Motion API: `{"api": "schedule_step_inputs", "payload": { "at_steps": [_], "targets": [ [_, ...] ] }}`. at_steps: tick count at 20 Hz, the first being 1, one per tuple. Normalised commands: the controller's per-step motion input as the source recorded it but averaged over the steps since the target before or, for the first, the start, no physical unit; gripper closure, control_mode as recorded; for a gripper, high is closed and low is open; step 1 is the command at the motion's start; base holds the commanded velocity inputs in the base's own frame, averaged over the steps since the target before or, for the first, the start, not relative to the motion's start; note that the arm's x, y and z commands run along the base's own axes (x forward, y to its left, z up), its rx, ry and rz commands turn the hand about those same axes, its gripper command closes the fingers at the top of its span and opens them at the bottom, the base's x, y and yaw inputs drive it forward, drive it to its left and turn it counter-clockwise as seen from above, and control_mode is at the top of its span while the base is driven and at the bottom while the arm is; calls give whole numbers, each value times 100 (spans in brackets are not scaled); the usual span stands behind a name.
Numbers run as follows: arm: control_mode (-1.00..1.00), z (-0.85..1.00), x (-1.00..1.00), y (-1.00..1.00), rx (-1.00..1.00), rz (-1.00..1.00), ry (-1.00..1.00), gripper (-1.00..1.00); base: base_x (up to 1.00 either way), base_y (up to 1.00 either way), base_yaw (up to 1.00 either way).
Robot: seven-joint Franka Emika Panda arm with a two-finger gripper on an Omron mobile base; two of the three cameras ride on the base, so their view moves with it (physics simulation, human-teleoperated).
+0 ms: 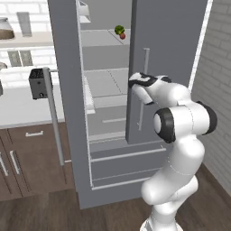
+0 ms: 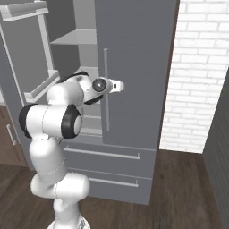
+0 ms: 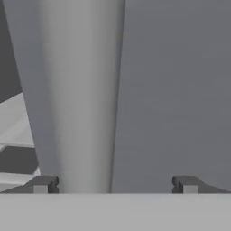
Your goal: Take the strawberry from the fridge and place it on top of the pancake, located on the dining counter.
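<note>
The fridge [image 1: 169, 54] stands with its left door [image 1: 67, 94] swung open and its right door shut. On an upper shelf inside lies the tiny red strawberry [image 1: 122, 36], right beside a lumpy green vegetable [image 1: 119, 30]. My gripper [image 3: 115, 186] is open with the right door's handle between its fingertips [image 3: 43, 185]. It faces the inner edge of the shut right door [image 3: 81, 99] at close range, well below the strawberry's shelf. My wrist [image 1: 146, 83] hovers at mid-fridge height next to the right door's handle [image 2: 106, 89]. The pancake and the dining counter are out of view.
A white counter [image 1: 18, 108] over brown cabinets with a dark toaster [image 1: 38, 83] lies to the left of the open door. A white brick wall [image 2: 197, 76] closes the right side. Fridge drawers [image 2: 107, 154] sit below the doors.
</note>
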Motion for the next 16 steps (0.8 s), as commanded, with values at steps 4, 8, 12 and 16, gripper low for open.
{"api": "schedule_step_inputs", "payload": {
  "at_steps": [4, 8, 12, 16],
  "targets": [
    [-100, 0, 15, 0, 0, 2, 1, -100, 0, 0, 0],
    [-100, 0, -1, 0, 0, 0, 12, 100, 0, 0, 0],
    [-100, 2, -34, -4, 0, 0, 7, 100, 0, 0, 0],
    [-100, 35, -43, -20, -1, -1, 15, 100, 0, 0, 0]
  ]
}}
